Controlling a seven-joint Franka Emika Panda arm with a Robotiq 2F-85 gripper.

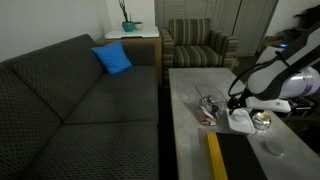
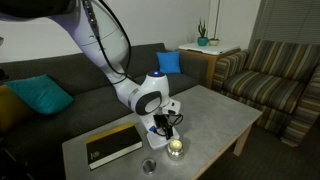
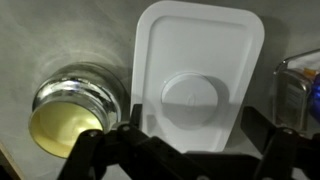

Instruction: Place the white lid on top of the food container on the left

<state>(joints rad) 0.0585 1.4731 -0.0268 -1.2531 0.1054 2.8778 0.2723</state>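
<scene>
The flat white rectangular plastic lid (image 3: pixel 195 75) is seen lying on the grey bench (image 3: pixel 60 40), between a small round container of yellowish contents (image 3: pixel 68 112) and the clear plastic food container (image 3: pixel 300 85). The tool (image 3: pixel 190 135) is pictured released, its fingers spread wide over the lid.

A blue cushion (image 1: pixel 113 58) sits on the dark sofa (image 1: pixel 70 105) beside the table (image 1: pixel 185 88).

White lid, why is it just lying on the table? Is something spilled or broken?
Nothing looks spilled or broken. The white lid lies flat on the table, between the round container with yellowish contents and the food container, covering neither. The open gripper hangs by its far end.
</scene>
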